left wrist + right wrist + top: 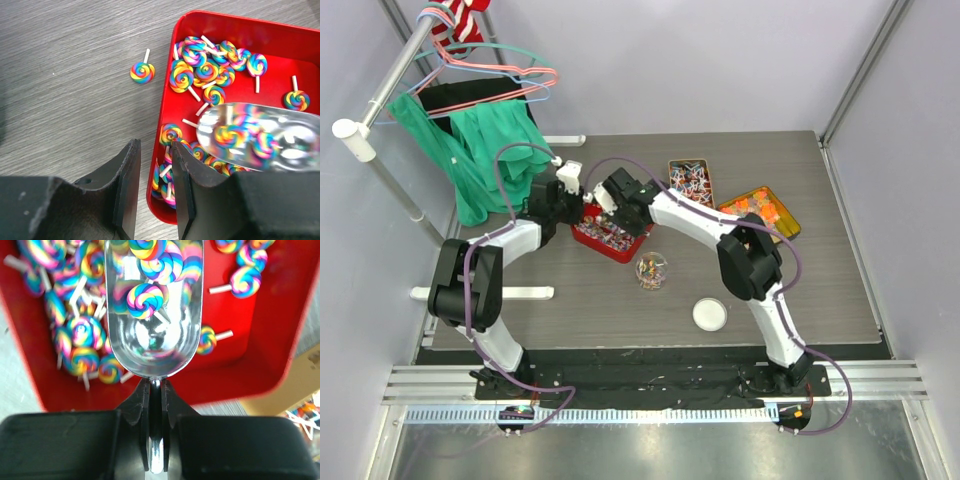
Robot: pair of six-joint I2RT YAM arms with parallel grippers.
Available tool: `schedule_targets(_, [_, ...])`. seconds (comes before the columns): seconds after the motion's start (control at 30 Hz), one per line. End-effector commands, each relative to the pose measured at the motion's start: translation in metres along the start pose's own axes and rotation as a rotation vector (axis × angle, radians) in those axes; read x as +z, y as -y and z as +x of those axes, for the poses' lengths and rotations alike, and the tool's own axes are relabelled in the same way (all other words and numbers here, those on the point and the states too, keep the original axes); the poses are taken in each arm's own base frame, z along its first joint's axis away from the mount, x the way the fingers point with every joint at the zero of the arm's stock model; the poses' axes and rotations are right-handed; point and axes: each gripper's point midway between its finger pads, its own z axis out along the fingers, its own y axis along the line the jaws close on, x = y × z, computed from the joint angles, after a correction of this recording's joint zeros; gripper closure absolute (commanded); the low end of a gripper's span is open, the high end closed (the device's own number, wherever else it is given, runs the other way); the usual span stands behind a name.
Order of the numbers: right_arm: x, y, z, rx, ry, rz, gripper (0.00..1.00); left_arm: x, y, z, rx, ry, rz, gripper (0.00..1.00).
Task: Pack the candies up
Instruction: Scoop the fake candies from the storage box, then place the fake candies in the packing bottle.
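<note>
Black fingers [132,407] of the right gripper [157,390] are being pressed together on the thin handle of a metal scoop [155,335]. Its bowl is being held roughly level over the red tray [260,340], presumably so the load is not spilled. The candies [82,330], rainbow swirl lollipops on white sticks, are lying mostly heaped in that tray. A few are being carried in the scoop bowl, and one loose lollipop [142,72] is lying on the desk [60,60] just beside the tray's wall. That wall is being straddled by the left gripper [155,150], one finger outside and one inside, with a slim gap showing; whether it is actually being pinched cannot be told. Likely purpose: the tray is being steadied against the scoop's push. Judged step: scooping, with tipping into the open glass jar [651,270] near the tray not yet done. Its white lid [710,314] is lying apart on the desk.
</note>
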Motion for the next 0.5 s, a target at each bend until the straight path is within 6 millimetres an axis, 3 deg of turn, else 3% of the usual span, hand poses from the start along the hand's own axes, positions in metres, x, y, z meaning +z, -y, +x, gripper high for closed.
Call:
schedule_targets(0.0, [-0.067, 0.028, -0.032, 0.007, 0.187, 0.038, 0.99, -0.008, -0.012, -0.030, -0.042, 0.099, -0.026, 0.66])
schedule_targets(0.2, [-0.084, 0.031, -0.013, 0.007, 0.217, 0.016, 0.99, -0.014, -0.019, -0.037, -0.050, 0.100, -0.017, 0.66])
schedule_targets(0.23, [-0.097, 0.029, -0.016, 0.003, 0.251, -0.007, 0.99, -0.015, -0.019, -0.040, -0.040, 0.102, -0.015, 0.66])
schedule_targets(0.33, [-0.106, 0.026, -0.002, -0.027, 0.251, -0.027, 0.99, -0.018, -0.021, -0.041, -0.007, 0.088, -0.008, 0.66])
schedule_targets(0.47, [-0.136, 0.014, 0.024, -0.090, 0.272, -0.052, 0.99, -0.024, -0.020, -0.037, 0.032, 0.045, 0.009, 0.66])
